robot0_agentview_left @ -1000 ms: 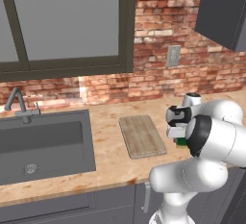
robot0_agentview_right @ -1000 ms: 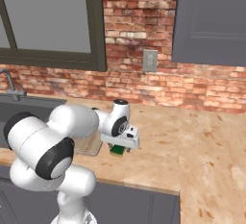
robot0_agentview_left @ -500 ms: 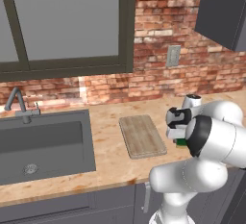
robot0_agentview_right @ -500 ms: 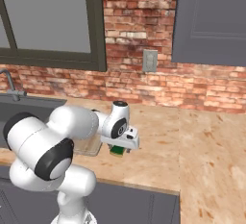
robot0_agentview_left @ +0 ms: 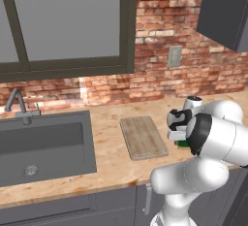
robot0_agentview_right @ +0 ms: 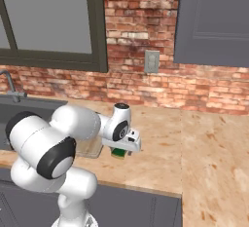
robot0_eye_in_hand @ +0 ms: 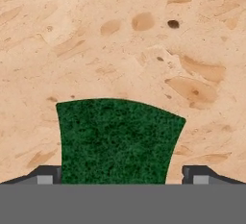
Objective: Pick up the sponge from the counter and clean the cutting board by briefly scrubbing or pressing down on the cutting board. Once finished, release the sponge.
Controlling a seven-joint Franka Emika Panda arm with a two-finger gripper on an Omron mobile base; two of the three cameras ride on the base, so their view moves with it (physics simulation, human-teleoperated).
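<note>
Pincer [robot0_eye_in_hand: 122, 179] is straddling the sponge [robot0_eye_in_hand: 119, 141] on the worktop [robot0_eye_in_hand: 120, 40], jaws wide apart, not gripping; you are still facing lifting, scrubbing the cutting board [robot0_agentview_left: 143, 137], releasing.

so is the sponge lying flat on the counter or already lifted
Flat on the counter, it seems: the sponge lies green side up between the open gripper's fingertips. Any contact cannot be told.

The sponge [robot0_eye_in_hand: 117, 141] is cut off at the bottom of the hand view, so its near end can't be seen. From the base views the robot's hand covers most of it; just a bit of green peeks out [robot0_agentview_right: 118, 153]. The white arm hides most of the cutting board [robot0_agentview_right: 90, 149] in the right base view. The sink [robot0_agentview_left: 43, 145] runs off the left edge.
</note>
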